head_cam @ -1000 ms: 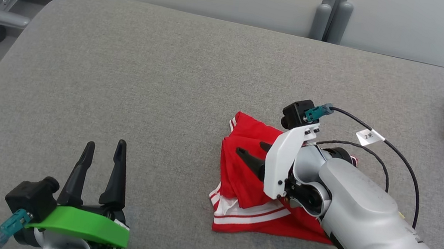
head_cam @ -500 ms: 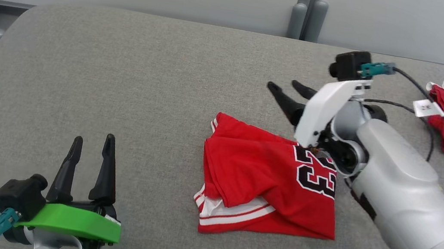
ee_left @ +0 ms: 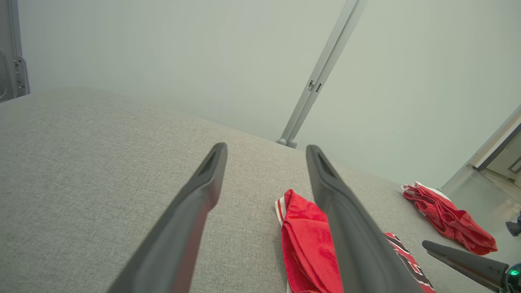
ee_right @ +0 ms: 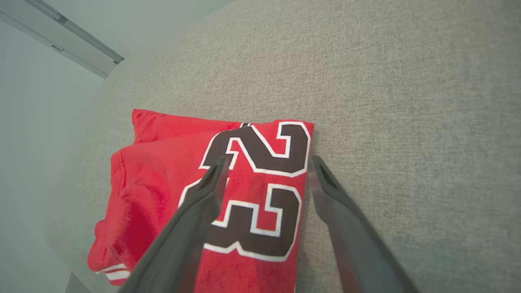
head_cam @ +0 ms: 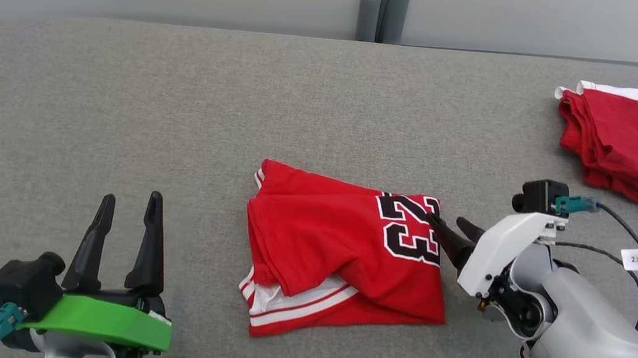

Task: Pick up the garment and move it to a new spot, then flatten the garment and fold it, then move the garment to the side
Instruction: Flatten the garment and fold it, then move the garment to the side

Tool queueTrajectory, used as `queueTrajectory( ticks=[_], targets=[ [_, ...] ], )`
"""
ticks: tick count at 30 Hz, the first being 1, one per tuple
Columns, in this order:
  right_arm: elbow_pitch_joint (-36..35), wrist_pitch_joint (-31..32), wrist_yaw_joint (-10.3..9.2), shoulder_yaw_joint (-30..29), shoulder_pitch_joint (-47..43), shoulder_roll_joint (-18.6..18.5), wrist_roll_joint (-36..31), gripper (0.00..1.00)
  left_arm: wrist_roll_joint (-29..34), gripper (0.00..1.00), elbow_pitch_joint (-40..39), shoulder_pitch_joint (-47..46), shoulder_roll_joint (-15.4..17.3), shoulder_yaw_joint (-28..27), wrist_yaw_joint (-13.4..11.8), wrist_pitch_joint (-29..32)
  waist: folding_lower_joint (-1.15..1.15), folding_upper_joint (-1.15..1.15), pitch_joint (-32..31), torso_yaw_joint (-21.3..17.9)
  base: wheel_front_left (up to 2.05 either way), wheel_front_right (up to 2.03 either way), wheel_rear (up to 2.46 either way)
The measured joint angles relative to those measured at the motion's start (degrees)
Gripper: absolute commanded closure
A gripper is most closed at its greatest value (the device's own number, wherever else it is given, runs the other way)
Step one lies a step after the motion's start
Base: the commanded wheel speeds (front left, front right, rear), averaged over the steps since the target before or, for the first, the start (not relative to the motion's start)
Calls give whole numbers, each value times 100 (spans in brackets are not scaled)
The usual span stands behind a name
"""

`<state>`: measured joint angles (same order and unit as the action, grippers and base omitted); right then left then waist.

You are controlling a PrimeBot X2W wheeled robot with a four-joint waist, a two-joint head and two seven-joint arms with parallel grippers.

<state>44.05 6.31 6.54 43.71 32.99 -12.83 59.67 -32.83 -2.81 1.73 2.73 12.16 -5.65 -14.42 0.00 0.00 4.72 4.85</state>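
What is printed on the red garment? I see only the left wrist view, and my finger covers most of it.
Observer: In the head view the folded red jersey shows a black 23 with a white outline.
Operator: Where is the right gripper?
Observer: The right gripper is open at the jersey's right edge: one finger over the number, the other over the grey surface.
Operator: Is cloth pinched?
Observer: No, the fingers stand apart and the jersey lies on the surface.

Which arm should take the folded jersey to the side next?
Right. The right gripper sits open at the right edge of the red jersey, one finger over the number; the left gripper is open, well off to its left.
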Motion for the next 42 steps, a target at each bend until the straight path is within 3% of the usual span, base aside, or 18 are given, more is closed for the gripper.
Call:
queueTrajectory(
  ticks=[10,23,24,25,27,28,29,37,42],
  targets=[
    [-113,13,19,-62,-214,-58,316,0,143,0,-53,-16,0,148,0,0,0,0,343,-165,0,0,0],
    [-411,459,52,-90,-310,-130,811,0,143,0,-5,-107,0,105,0,0,0,0,589,101,0,0,0],
    [-453,494,52,-78,-310,-118,851,11,143,0,-1,-110,0,104,0,0,0,0,593,109,0,0,0],
    [-491,539,52,-64,-310,-114,882,52,143,0,2,-113,0,103,0,0,0,0,595,114,0,0,0],
    [-553,588,52,-53,-312,-119,946,75,144,0,8,-117,0,92,0,0,0,0,595,117,0,0,0],
    [-579,592,52,-51,-313,-121,969,91,144,0,11,-118,0,89,0,0,0,0,594,117,0,0,0],
    [-613,592,51,-45,-316,-124,982,100,144,0,12,-119,0,85,0,0,0,0,593,117,0,0,0],
    [-980,564,52,-36,-296,-245,989,100,170,0,20,-122,-3,-60,0,0,0,0,569,48,0,0,0],
    [-1229,533,52,-44,-118,-538,942,100,182,0,21,-122,-3,-90,0,0,0,0,528,-58,0,0,0]
  ],
)
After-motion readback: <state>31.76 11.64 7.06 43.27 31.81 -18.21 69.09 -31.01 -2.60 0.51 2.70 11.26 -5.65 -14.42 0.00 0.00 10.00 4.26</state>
